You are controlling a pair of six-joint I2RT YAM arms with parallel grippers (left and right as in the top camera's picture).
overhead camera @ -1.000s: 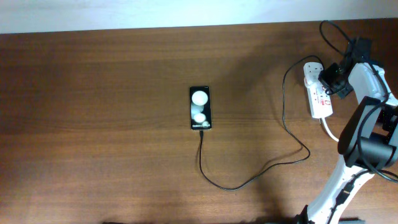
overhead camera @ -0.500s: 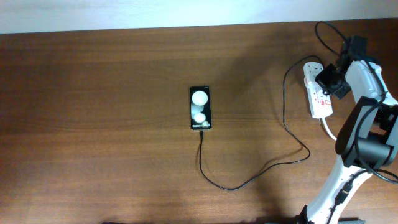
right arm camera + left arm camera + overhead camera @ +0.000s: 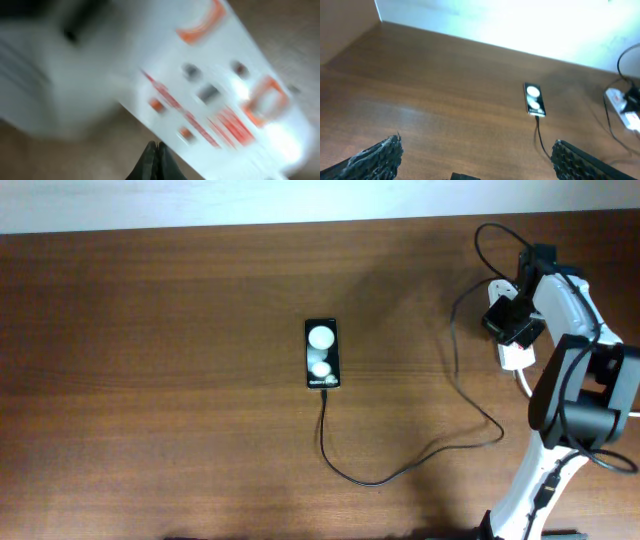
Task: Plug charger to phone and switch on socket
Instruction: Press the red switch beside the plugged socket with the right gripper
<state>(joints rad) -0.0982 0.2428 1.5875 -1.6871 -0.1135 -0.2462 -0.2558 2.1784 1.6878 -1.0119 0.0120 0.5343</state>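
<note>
The phone (image 3: 322, 353) lies flat mid-table, its glossy face showing two white reflections; it also shows in the left wrist view (image 3: 534, 99). The charger's black cable (image 3: 400, 470) runs from the phone's near end in a loop to the white adapter, hidden under my right arm. The socket (image 3: 514, 356) is a white power strip at the far right, mostly covered by my right gripper (image 3: 510, 322). In the right wrist view the socket (image 3: 215, 90) fills the blurred frame with red markings, and my shut fingertips (image 3: 156, 150) sit at its edge. My left gripper (image 3: 475, 155) is open and empty, well back from the phone.
The socket's thick white cord (image 3: 528, 388) runs toward the table's near right. The right arm's black cables (image 3: 500, 235) loop above the socket. A pale wall (image 3: 520, 20) borders the table's far edge.
My right gripper has moved left over the socket, now covering most of it. The charger cable near the socket shifted slightly. Phone and left arm are unchanged.
</note>
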